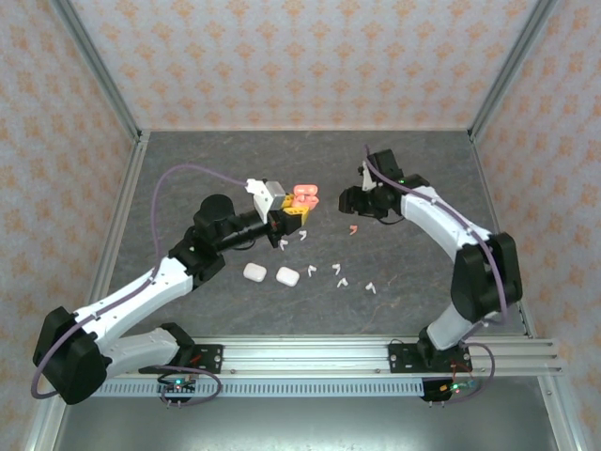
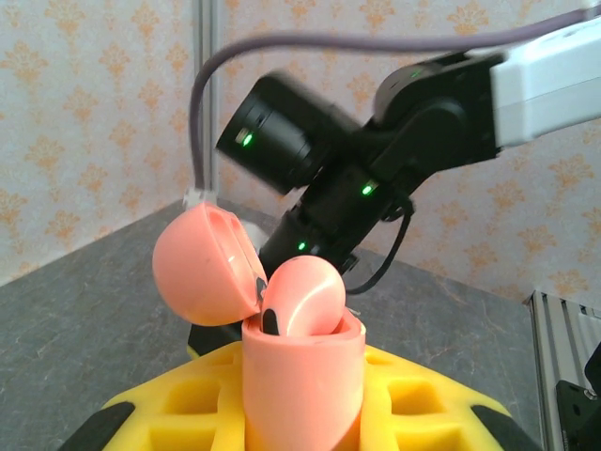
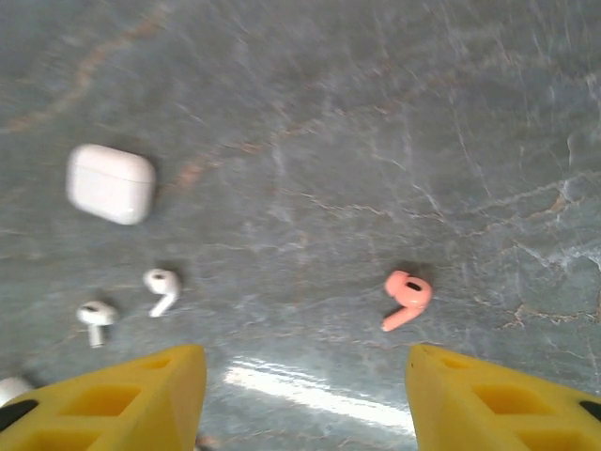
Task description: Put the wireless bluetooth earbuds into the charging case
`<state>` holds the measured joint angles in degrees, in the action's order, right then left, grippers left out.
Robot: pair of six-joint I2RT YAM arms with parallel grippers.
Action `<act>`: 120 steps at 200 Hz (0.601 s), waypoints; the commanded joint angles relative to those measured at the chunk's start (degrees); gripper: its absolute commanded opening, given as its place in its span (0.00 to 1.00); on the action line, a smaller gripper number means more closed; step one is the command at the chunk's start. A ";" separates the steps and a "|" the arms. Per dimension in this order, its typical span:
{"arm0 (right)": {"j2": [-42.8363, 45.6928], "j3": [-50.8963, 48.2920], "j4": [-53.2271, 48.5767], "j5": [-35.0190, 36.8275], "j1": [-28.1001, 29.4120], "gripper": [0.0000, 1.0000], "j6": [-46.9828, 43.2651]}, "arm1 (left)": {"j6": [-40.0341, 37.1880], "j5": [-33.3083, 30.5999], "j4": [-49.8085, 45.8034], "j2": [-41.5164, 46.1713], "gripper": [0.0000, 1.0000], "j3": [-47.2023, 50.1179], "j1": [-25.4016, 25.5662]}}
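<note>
Nearby, just beyond the arms' bases in the top view, two closed white cases lie side by side on the dark, stone-patterned table. Six white earbuds are strewn from the 3 o'clock side of these cases round to their 12 o'clock. Farther out, at about 1 o'clock from the cases, the left gripper is clenched on the coral-pink charging case. Its wrist view shows the case body upright between the yellow fingers, with the lid swung open toward 9 o'clock. The seated earbud, also coral-pink, sits in the mouth of the case with its rounded head standing above the rim. The loose coral-pink earbud lies on the table at about 4 o'clock from the case, between the two grippers. The right gripper hangs at 3 o'clock from the case, its jaws released with nothing between them. In its wrist view the loose earbud lies just beyond the right-hand finger, while one white case and two white earbuds lie toward 10 o'clock.
</note>
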<state>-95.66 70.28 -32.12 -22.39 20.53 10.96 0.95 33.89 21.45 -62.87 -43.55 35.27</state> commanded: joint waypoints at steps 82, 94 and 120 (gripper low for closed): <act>-15.70 6.27 -2.55 13.14 3.88 0.51 -1.21 | -1.90 -1.81 -1.09 2.49 0.00 0.74 0.42; -16.41 6.90 -2.66 13.01 4.15 0.49 -1.26 | -1.92 -1.89 -1.48 2.58 0.00 0.74 0.42; -17.32 7.42 -2.44 12.59 4.53 0.44 -1.39 | -2.17 -2.03 -1.89 2.76 0.00 0.70 0.42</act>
<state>-111.57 76.12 -33.15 -11.75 24.53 10.24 -0.08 32.56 19.59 -61.60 -43.27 35.27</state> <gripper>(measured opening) 0.461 0.209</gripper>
